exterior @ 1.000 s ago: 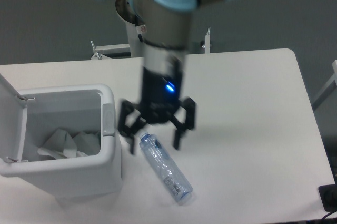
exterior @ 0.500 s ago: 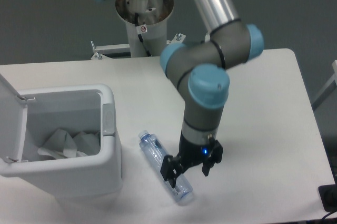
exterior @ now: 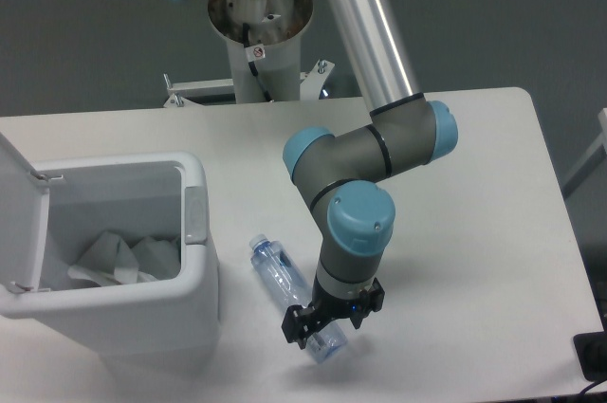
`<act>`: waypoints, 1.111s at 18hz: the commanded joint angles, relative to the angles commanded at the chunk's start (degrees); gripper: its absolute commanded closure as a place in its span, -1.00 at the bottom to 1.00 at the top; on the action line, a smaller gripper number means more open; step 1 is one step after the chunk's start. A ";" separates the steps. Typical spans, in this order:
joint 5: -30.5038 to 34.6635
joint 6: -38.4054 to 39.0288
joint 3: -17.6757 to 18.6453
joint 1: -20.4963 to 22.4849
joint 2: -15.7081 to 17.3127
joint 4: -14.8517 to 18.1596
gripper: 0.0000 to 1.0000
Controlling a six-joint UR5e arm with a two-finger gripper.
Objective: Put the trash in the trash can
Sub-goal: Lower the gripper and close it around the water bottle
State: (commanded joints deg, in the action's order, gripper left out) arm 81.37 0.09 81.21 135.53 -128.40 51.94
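One arm, one pincer (exterior: 321,324), one bottle (exterior: 285,286), one wrapper (exterior: 121,258) and one trash can (exterior: 196,261) appear in this overhead view. The trash can stands at the left of the white counter (exterior: 474,185) with its flip lid (exterior: 17,209) swung up and back, so that its mouth is open from above for dropping items in. One crumpled white wrapper already lies at the bottom of the can, which suggests that half of the task is complete.

The single clear bottle lies flat on the counter just right of the can, apart from its wall, with the blue cap (exterior: 256,246) toward the can and the base toward the near edge of the counter. It lies diagonally, and the pincer is turned so that its fingers cross that axis near the base end, the likely reason being that a grip across the narrow width is the surest hold on a crushed, slippery body.

The pincer is hovering above the counter with a finger on each side of the bottle. The jaws are still wide open, so they do not grip the plastic yet. The bottle rests on the counter, so lifting and carrying to the can remain to be done.
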 joint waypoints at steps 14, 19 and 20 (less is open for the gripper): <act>3.27 0.62 0.26 -1.32 -2.03 -0.26 -0.25; 3.27 0.62 0.26 -1.32 -1.76 -0.26 -0.24; 3.27 0.62 0.26 -1.32 -1.76 -0.35 -0.24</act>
State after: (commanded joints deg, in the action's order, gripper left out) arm 84.64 0.70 81.47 134.21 -130.17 51.59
